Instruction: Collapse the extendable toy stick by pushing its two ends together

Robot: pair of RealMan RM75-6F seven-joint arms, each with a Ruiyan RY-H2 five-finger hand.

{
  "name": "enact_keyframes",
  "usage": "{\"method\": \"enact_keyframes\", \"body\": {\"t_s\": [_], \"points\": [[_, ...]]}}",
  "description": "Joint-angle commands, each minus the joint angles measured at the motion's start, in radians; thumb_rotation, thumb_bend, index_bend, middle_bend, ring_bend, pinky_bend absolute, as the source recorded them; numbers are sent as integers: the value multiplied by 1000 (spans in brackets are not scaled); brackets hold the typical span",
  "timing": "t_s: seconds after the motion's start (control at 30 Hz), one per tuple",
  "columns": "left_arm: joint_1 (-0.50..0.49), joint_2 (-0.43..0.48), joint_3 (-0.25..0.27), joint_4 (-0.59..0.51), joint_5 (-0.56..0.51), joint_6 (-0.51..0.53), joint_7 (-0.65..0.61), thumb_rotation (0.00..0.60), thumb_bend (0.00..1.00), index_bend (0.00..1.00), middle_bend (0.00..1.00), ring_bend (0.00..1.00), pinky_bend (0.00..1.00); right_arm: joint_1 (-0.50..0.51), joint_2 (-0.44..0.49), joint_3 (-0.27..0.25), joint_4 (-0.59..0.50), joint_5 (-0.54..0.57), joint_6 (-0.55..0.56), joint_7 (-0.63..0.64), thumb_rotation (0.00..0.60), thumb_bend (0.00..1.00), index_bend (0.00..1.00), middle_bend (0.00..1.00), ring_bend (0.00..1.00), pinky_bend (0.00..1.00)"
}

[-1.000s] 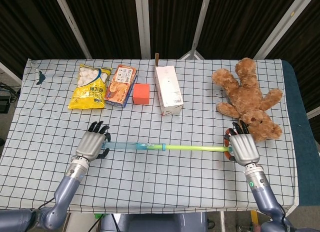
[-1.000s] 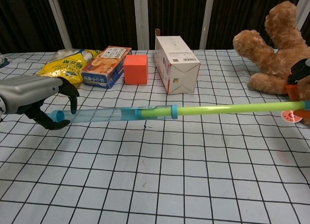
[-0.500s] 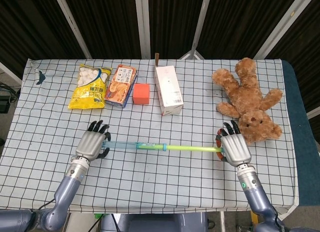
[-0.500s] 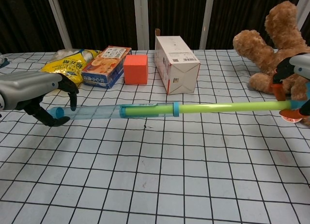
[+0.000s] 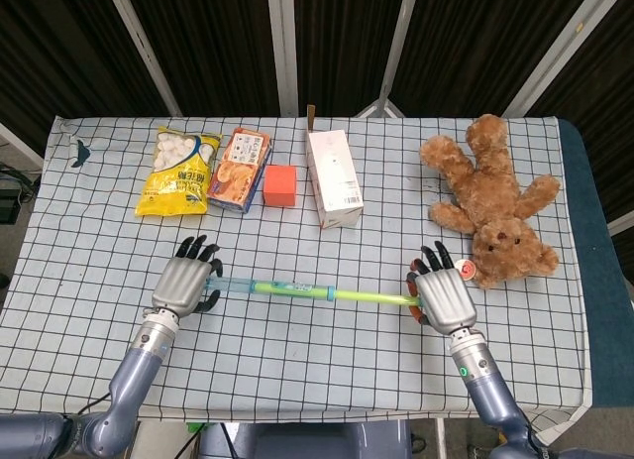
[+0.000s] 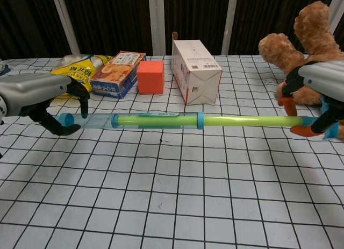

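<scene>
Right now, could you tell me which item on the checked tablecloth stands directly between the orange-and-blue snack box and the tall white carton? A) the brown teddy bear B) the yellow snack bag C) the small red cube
C: the small red cube sits between the orange-and-blue snack box and the tall white carton in the back row.

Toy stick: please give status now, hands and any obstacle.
Left hand grips the blue tube end; right hand grips the green end. Toy stick off the table, partly collapsed, green rod still showing. Teddy bear close behind right hand, not touching.
</scene>
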Motion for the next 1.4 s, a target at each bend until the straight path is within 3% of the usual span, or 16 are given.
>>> {"method": "enact_keyframes", "body": {"t_s": [0.03,0.33,1.4], "points": [[-1,-1,1,-1,-2,1,0,600,578,486,149,0,2,10,-11,6,-12,9,1,-20,600,356,765,339,115,0],[-7,-14,6,-4,-4,11,-4,600,578,485,149,0,2,52,-55,18,-42,44,6,-115,600,356,764,339,115,0],[-27,-41,24,-15,4,12,-12,600,577,482,147,0,2,97,-123,-4,-46,77,31,-185,600,357,764,339,115,0]]}}
